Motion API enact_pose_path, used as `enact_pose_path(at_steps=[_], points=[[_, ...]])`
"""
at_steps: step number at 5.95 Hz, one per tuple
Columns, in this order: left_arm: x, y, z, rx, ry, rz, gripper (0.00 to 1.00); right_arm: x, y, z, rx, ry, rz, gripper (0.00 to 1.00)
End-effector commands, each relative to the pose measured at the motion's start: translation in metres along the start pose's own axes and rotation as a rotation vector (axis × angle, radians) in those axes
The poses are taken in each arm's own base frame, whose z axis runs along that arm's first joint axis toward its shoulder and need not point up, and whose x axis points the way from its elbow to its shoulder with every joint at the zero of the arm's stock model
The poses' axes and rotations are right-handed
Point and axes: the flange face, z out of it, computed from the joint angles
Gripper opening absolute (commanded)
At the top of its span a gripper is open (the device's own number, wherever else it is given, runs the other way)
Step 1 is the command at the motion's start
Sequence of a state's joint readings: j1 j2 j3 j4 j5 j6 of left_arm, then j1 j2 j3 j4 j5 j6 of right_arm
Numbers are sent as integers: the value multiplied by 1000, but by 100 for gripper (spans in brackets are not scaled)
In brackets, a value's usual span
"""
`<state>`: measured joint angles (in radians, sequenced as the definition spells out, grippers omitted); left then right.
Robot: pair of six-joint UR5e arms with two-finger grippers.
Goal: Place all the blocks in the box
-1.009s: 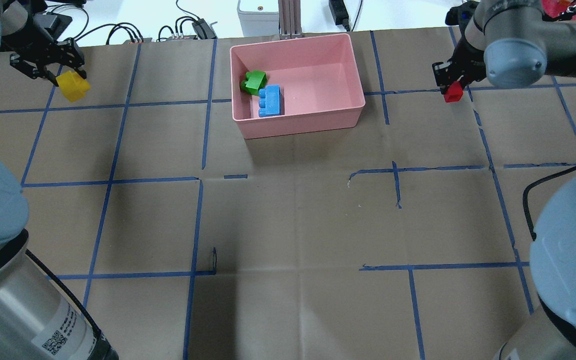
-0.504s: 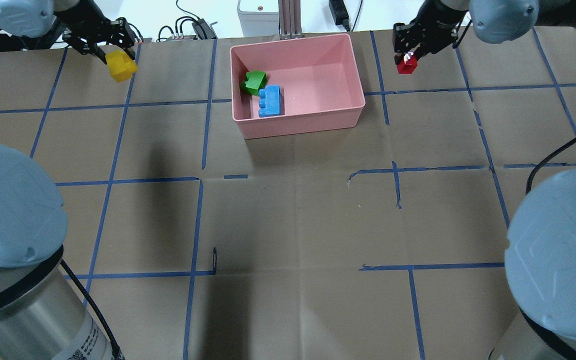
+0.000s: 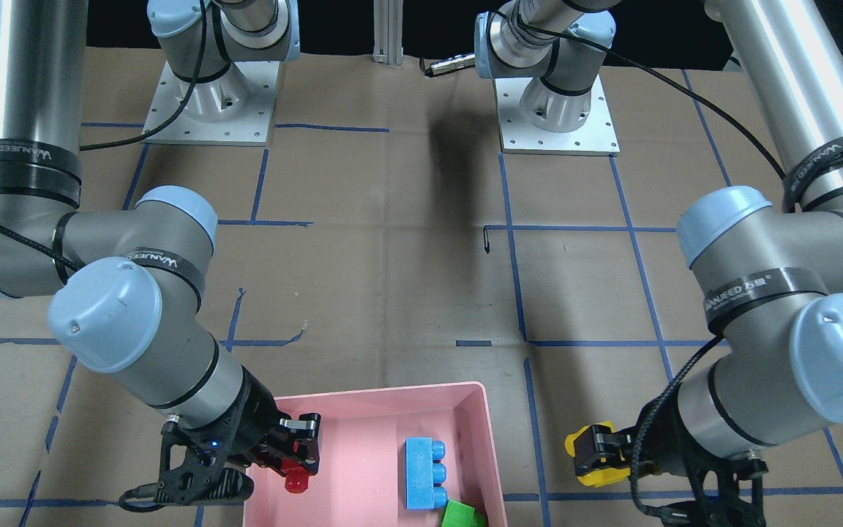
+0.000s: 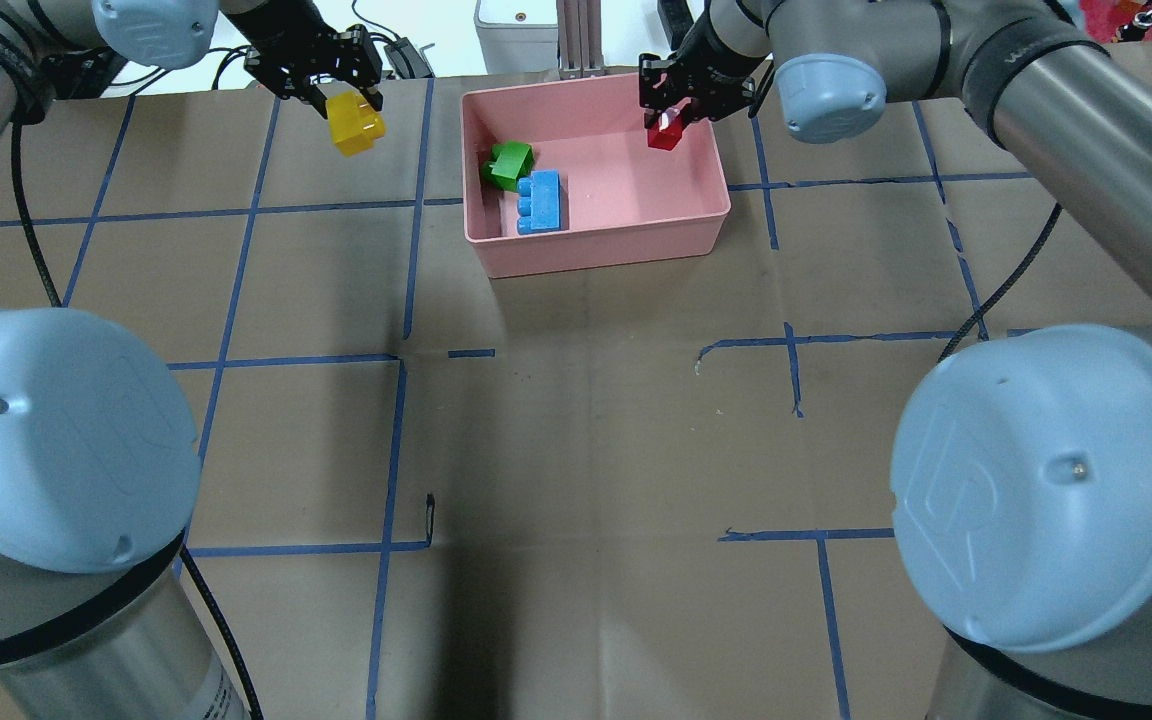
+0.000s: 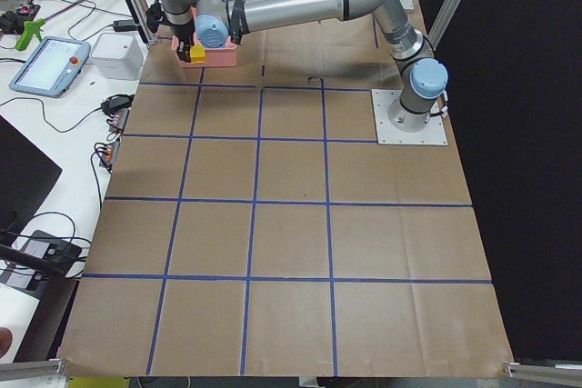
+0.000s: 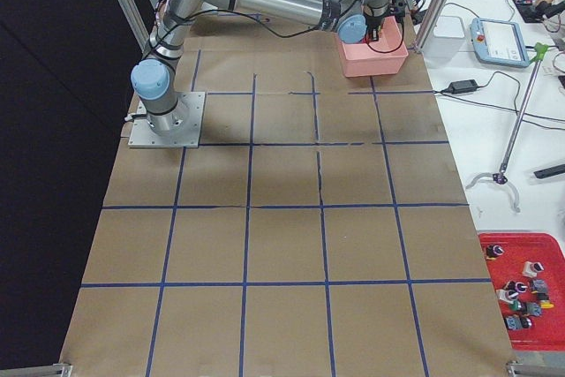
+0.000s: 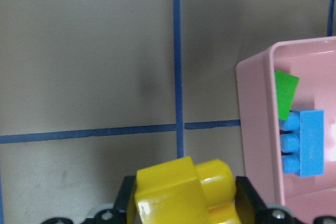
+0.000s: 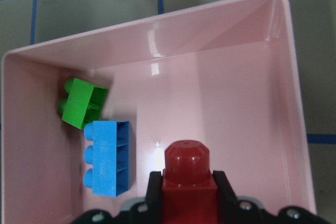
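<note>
Box [image 4: 596, 255] L end: green block [image 4: 509, 163], blue block [image 4: 540, 201] in way; rest free.

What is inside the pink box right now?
The green block and the blue block lie on the box floor, close together. The red block hangs over the inside, gripped by the right end effector; the floor right under it is hidden.
</note>
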<state>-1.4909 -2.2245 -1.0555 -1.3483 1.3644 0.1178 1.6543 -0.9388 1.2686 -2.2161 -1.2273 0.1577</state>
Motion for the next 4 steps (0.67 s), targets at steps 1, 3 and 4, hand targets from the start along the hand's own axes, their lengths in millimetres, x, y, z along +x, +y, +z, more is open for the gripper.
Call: enact_pose_path(at_steps=[1, 3, 4], points=[[55, -3, 15, -1, 9, -47, 16, -10, -14, 3, 59, -18, -19, 100], [134, -6, 52, -16, 9, -125, 16, 7, -14, -2, 47, -3, -10, 100], [170, -5, 83, 2, 16, -168, 16, 41, -18, -13, -8, 27, -52, 100]])
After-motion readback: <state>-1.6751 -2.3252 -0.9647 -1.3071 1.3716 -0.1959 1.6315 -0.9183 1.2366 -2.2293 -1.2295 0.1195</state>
